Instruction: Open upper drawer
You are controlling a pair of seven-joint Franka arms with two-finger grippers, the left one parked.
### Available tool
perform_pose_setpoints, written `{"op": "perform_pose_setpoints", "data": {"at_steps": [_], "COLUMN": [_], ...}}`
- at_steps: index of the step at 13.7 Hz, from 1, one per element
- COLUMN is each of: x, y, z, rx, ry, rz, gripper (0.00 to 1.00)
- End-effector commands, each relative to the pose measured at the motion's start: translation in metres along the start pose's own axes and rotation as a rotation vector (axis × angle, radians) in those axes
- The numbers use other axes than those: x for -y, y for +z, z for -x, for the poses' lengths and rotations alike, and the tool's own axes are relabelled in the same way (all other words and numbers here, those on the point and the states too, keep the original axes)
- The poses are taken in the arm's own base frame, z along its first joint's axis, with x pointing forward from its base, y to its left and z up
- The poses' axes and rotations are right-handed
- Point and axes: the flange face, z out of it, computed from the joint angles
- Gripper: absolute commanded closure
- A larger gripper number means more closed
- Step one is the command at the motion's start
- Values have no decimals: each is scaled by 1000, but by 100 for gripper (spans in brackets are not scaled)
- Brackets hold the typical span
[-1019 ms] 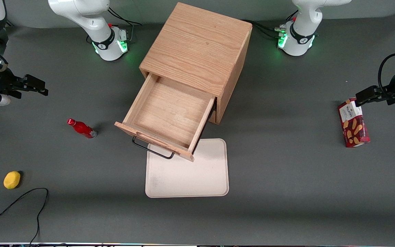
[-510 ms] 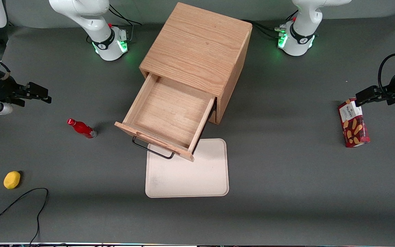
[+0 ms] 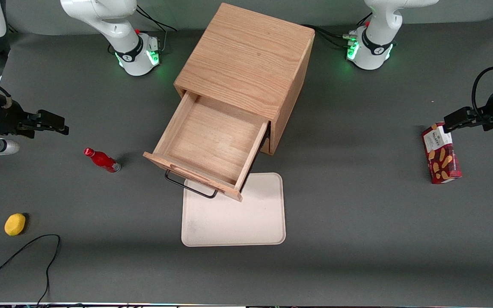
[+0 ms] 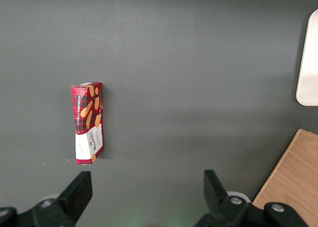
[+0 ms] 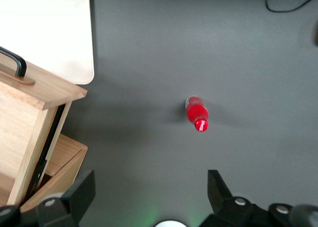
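- Biscuit box (image 3: 441, 153), red tartan with pictured shortbread fingers, lying flat near the table edge at the parked arm's end: white label panel carries the brand "WALKERS", just legible in the front view.
- Same box (image 4: 88, 123) in the left wrist view: small print on the white panel, too fine to read.
- Red bottle (image 3: 102, 160): no legible label.
- Gripper (image 3: 60, 124): no markings readable.

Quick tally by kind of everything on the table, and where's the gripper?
Cabinets: 1, its upper drawer pulled out
Trays: 1
Red bottles: 1
Lemons: 1
Biscuit boxes: 1
Total: 5
Gripper open, above the table near the bottle.
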Motion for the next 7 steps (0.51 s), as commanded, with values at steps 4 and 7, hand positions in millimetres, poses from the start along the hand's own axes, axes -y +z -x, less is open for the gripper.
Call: {"op": "perform_pose_setpoints", "data": {"at_steps": [4,7], "x": [0,-8], "y": [-11,-10], "z": [19,20], "rx": [22,32], "ry": [23,37], "rz": [-16,-19], "gripper": [0,0]}}
